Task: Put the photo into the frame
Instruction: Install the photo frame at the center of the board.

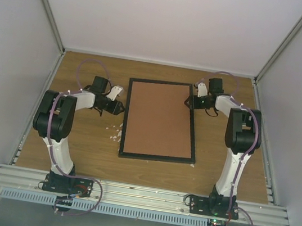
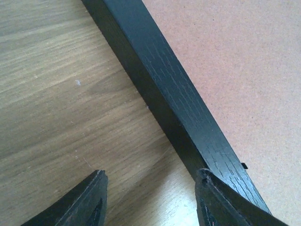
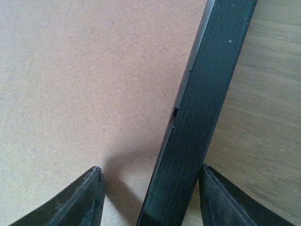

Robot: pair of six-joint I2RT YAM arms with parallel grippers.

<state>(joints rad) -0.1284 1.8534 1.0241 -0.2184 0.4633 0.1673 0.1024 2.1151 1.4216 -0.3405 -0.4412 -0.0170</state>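
I count 1 black frame, 1 brown backing board and 1 wooden table. I have 2 arms and 2 claws, the left claw and the right claw, each with 2 fingers, 4 altogether. The white scraps are several, too small to number.

Frame on table, board inside — left claw at left rail, right claw astride right rail.
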